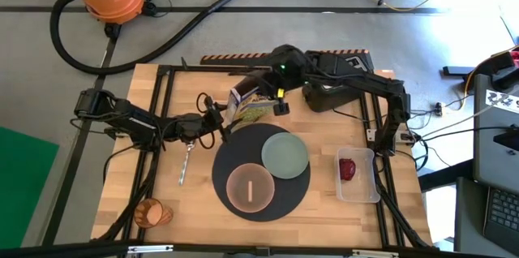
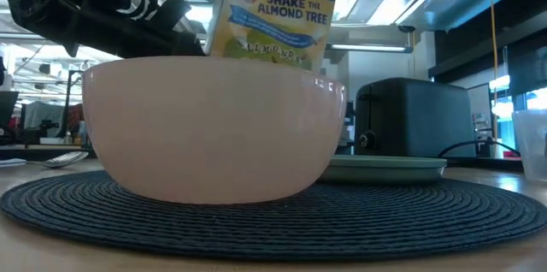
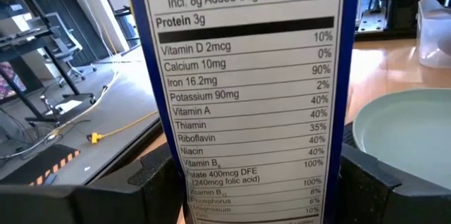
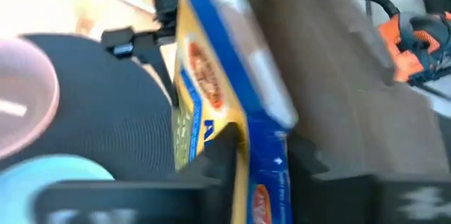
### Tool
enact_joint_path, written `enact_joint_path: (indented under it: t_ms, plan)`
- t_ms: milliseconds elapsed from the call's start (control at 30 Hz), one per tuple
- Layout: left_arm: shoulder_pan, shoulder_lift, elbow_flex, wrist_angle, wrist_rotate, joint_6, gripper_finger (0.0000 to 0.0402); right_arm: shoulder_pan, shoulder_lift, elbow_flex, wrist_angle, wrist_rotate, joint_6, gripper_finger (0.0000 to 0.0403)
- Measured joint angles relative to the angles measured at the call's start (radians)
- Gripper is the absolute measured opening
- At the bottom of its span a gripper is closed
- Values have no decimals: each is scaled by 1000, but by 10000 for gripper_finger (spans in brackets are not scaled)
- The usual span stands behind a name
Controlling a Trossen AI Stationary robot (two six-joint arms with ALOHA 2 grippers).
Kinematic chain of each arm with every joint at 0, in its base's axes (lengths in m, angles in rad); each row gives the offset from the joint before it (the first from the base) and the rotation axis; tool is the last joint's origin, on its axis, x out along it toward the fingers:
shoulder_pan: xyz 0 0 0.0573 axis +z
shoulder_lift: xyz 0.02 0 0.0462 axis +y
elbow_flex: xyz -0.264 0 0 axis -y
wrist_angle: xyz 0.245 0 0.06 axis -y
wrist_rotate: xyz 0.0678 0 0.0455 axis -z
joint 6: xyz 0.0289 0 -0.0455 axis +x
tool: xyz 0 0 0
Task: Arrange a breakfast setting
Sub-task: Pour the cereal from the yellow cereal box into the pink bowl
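**Inspector A:** High view: the cereal box [image 1: 247, 101] stands at the far edge of the round dark-grey mat [image 1: 261, 178], between the two arms. The left gripper [image 1: 217, 120] grips it from the left side, fingers set wide across the box's width.

**Inspector B:** Confirmed in the left wrist view: the nutrition panel of the box [image 3: 246, 97] fills the gap between that arm's dark fingers [image 3: 151, 189]. And the right gripper [image 1: 274, 96]?

**Inspector A:** It meets the box's top from the far right. The right wrist view shows its fingers [image 4: 225, 157] pinched narrow on the box's upper edge [image 4: 232, 104].

**Inspector B:** Place setting?

**Inspector A:** Pink bowl [image 1: 250, 187] on the near part of the mat, pale green plate [image 1: 285, 155] on its right part, touching the bowl. Metal spoon [image 1: 185, 163] on the wooden table [image 1: 146, 128], left of the mat. Orange cup [image 1: 154, 212] stands upright at the near-left corner. A red item [image 1: 348, 168] sits in a clear container [image 1: 359, 175] to the right

**Inspector B:** Low view: black toaster [image 2: 414, 118] behind the plate
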Motion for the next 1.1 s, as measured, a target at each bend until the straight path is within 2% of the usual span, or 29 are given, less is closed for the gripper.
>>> enact_joint_path:
  t_ms: [33, 100, 433, 700, 967, 1100]
  plan:
    - [0, 0, 0, 3, 1, 1, 266, 1, 0, 0, -9, 1, -33, 27]
    - [0, 0, 0, 11, 3, 9, 266, 2, -1, 2, -30, 4, -107, 11]
    - [-1, -42, 0, 47, -5, 75, 266, 13, -5, 58, -90, 68, -487, 3]
    - [-14, -176, 4, 51, 11, 95, 269, -10, -4, 202, -149, 18, -670, 1]
    - [-77, -295, 3, -32, 28, 92, 325, -90, -4, 238, -251, -118, -810, 1]
    - [-90, -324, 3, -65, 46, 93, 355, -114, 2, 238, -255, -147, -899, 0]
